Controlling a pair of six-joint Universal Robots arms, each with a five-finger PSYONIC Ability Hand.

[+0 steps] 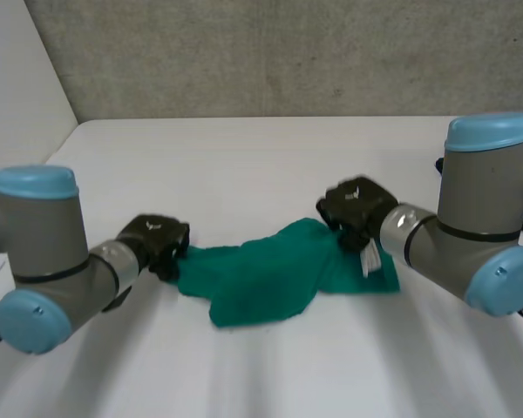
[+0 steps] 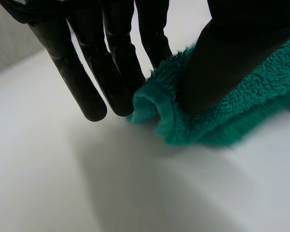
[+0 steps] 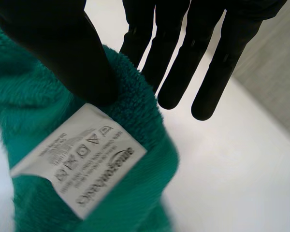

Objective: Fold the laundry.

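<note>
Soft, even light keeps the white bench [image 1: 270, 165] bright, with no hard glare. The green towel [image 1: 270, 279] throws only a faint, diffuse shadow along its near edge. The grey far wall [image 1: 270, 52] is duller. In the right wrist view the white care label [image 3: 82, 159] catches the light strongly.

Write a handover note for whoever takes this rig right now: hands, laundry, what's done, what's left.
Left hand: pinches the green towel at its left end, thumb against straight fingers.
Right hand: pinches the right end, beside the white care label.
The green towel lies bunched on the white table between the hands, raised slightly at the right one.
Done: both ends held.
Left: spread it flat, then fold; no neat fold yet.
</note>
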